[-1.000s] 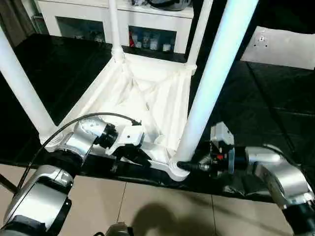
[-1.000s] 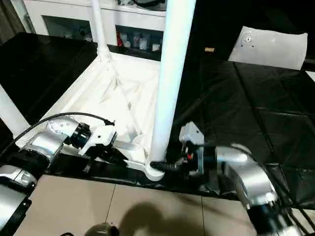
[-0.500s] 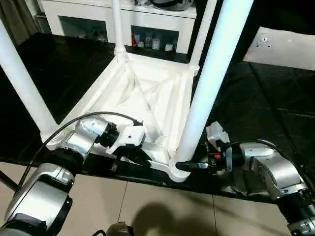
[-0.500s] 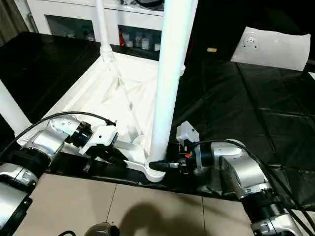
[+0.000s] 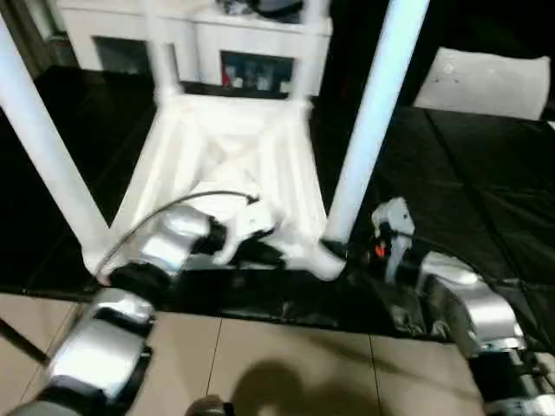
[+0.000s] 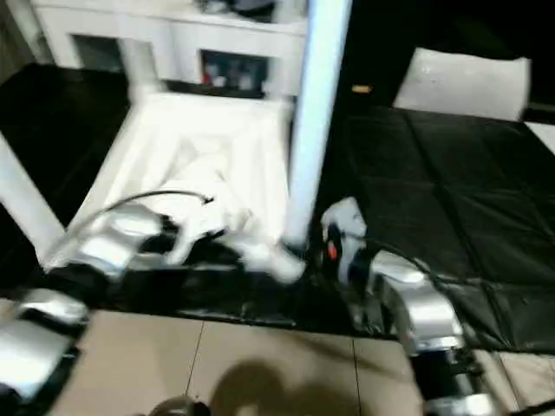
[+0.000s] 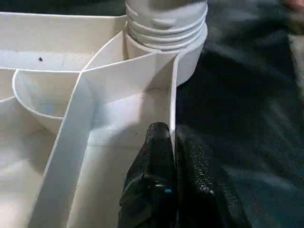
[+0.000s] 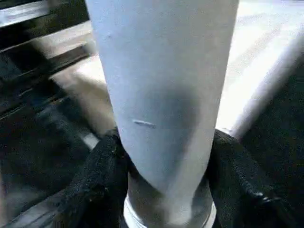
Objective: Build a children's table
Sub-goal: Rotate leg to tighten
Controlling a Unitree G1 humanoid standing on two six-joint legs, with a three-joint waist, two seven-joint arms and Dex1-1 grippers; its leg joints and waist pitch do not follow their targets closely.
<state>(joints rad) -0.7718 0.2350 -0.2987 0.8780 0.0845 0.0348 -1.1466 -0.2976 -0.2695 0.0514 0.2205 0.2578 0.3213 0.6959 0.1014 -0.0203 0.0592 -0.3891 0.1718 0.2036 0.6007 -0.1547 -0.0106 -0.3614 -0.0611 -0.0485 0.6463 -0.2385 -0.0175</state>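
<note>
A black surface (image 5: 486, 165) carries the children's table (image 5: 230, 152), lying upside down with its ribbed underside facing up and its long axis running away from the robot toward the white cabinets (image 5: 217, 39) behind it. Its legs stand upright in the corner sockets. At the near rim of the tabletop, the left end effector (image 7: 172, 142) is pinched closed on the thin rim wall, just beside the near right socket. In that socket stands the near right leg (image 5: 368, 130), and the right end effector (image 8: 164, 185) has a finger on each side of its base, clasping it.
</note>
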